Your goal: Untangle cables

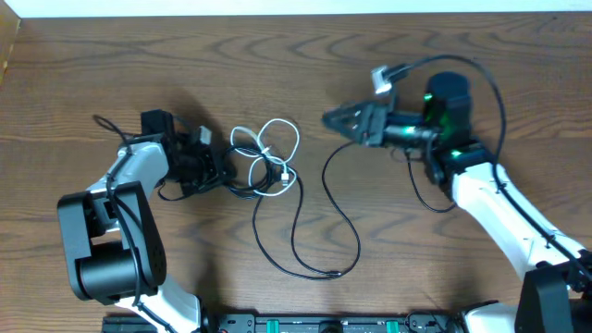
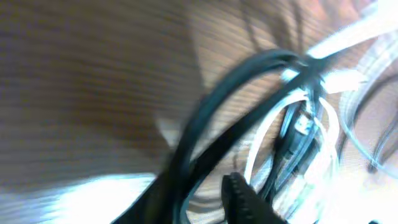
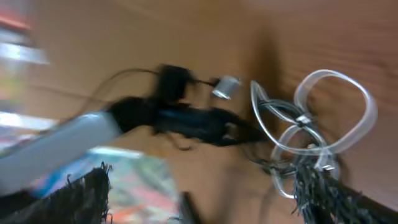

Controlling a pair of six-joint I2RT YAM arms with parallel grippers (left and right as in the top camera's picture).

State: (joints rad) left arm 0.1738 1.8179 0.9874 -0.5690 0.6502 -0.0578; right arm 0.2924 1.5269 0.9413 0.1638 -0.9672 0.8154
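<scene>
My right gripper (image 1: 331, 118) gapes wide and empty over open table (image 1: 277, 55) beside the white cable (image 1: 277, 139), while my left gripper (image 1: 218, 170) crowds the black cable (image 1: 333, 273) bundle's left edge, its grip too blurred to tell.

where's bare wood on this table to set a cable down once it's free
Widest: the far strip of table, beyond the left gripper and right gripper. Also near-right wood between the black cable and the right arm. Crowded: the centre, where the white cable tangles with black beside the left gripper.
</scene>
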